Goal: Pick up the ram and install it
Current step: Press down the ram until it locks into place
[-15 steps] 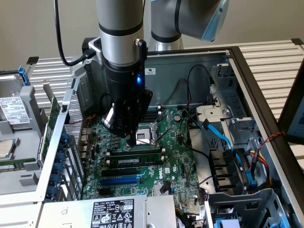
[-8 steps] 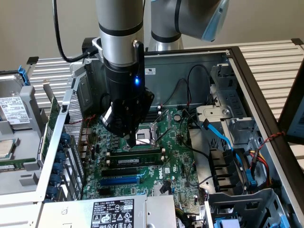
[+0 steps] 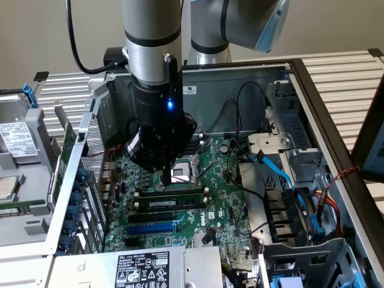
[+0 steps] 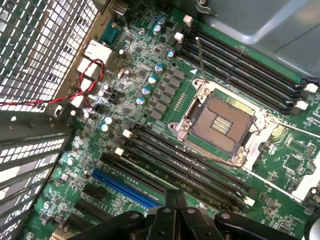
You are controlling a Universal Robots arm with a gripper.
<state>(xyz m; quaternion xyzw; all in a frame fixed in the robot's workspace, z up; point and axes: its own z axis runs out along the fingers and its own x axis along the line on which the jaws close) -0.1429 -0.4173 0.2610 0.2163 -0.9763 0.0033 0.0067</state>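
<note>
The ram, a narrow green stick with a white label strip, lies along the black memory slots in front of the CPU socket on the green motherboard. My gripper hangs straight down over the slots, fingers shut together, its tip just above the ram's far edge. In the wrist view the shut gripper has nothing between its fingers and points at the memory slots beside the CPU socket. Whether the tip touches the ram I cannot tell.
The board sits inside an open PC case. A drive cage with blue cables stands at the exterior view's right, and a labelled power supply at the front. Blue expansion slot lies near the ram. A red-black wire runs by the vented wall.
</note>
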